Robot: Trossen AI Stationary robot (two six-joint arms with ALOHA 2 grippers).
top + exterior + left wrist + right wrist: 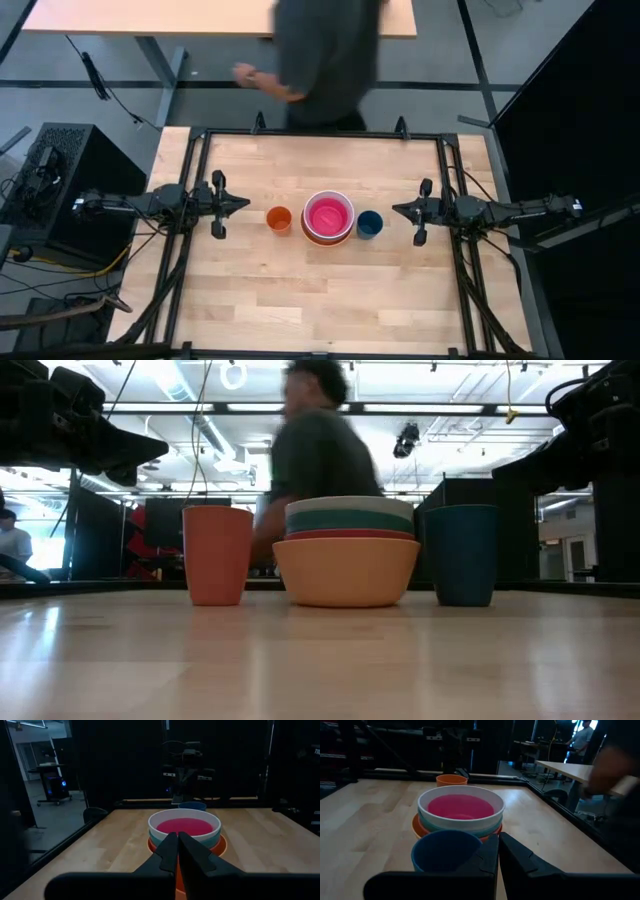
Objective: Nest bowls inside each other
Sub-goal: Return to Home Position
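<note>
The bowls (pixel 328 218) stand in one nested stack at the table's middle: the orange-yellow bowl (pixel 346 571) rests on the table, with red, teal and white rims above it and the pink bowl (pixel 460 806) innermost. My left gripper (pixel 246 204) waits shut at the table's left, level, pointing at the stack. My right gripper (pixel 395 209) waits shut at the table's right, also pointing at it. Neither touches anything.
A small orange cup (pixel 279 218) stands upright just left of the stack, a small dark blue cup (pixel 369 223) just right of it. A person (pixel 325 60) moves behind the table's far edge. Bare wood lies toward the near edge.
</note>
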